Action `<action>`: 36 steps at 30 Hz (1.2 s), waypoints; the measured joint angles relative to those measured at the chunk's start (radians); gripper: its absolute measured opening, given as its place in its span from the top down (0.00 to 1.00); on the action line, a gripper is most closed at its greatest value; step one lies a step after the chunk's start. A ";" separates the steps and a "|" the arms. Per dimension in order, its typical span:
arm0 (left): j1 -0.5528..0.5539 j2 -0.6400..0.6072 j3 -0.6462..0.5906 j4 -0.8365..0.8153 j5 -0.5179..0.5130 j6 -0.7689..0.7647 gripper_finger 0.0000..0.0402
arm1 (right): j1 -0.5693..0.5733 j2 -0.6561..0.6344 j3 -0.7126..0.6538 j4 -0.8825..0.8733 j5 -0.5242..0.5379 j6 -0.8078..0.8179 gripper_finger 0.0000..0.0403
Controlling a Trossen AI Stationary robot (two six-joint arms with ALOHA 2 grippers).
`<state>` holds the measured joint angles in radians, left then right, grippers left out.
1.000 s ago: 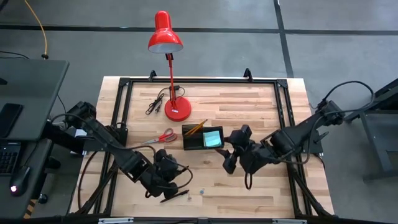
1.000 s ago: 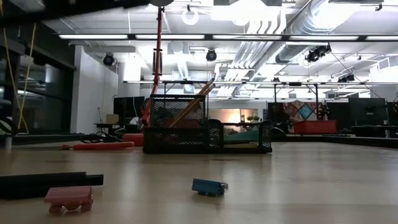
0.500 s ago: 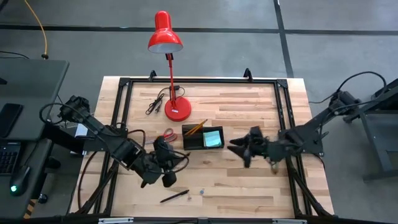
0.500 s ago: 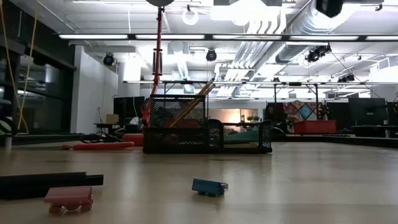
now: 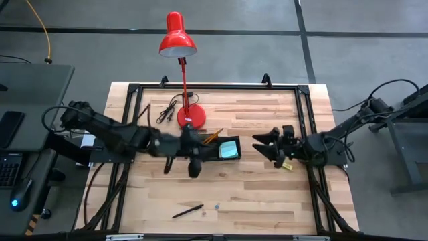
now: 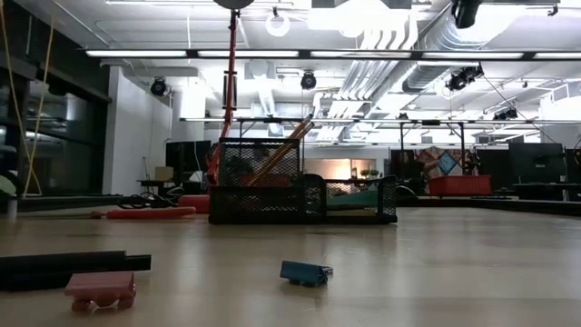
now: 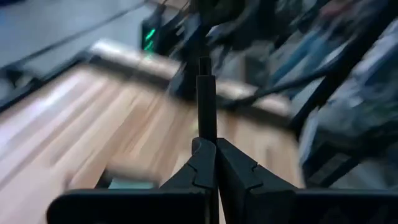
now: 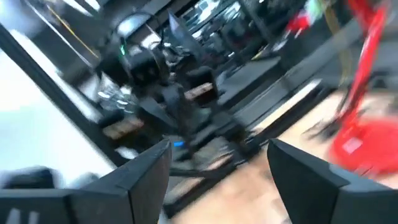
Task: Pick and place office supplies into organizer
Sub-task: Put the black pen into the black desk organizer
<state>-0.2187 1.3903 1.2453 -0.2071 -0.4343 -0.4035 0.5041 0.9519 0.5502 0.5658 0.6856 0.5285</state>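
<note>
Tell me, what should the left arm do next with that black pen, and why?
Probably lower the black pen into the organizer and let go. The left gripper is shut on the pen and hovers right beside the organizer in the high view.

High view: overhead, straight down, takes in whole table (image 5: 267,194) and both arms. Low view: at tabletop level, faces across wood into room. Both show the organizer (image 5: 218,148) (image 6: 304,193) and lamp (image 5: 190,117). 2 wrist views: close, looking past own fingers (image 7: 208,165) (image 8: 149,168), blurred.
</note>
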 joint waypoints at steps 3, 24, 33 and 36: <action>0.073 0.003 0.001 0.098 0.117 0.041 1.00 | -0.011 0.010 0.043 -0.037 0.053 -0.081 0.36; 0.310 0.009 -0.078 0.274 0.340 -0.020 1.00 | -0.211 0.019 0.116 -0.225 -0.136 -0.027 0.37; 0.311 0.037 -0.079 0.269 0.358 -0.039 1.00 | -0.316 0.112 0.235 -0.292 -0.255 -0.108 0.36; 0.310 0.034 -0.078 0.274 0.360 -0.039 1.00 | -0.349 0.136 0.259 -0.291 -0.301 -0.115 0.36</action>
<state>0.0917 1.4248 1.1671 0.0673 -0.0746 -0.4423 0.1556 1.0880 0.8089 0.2752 0.3850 0.4133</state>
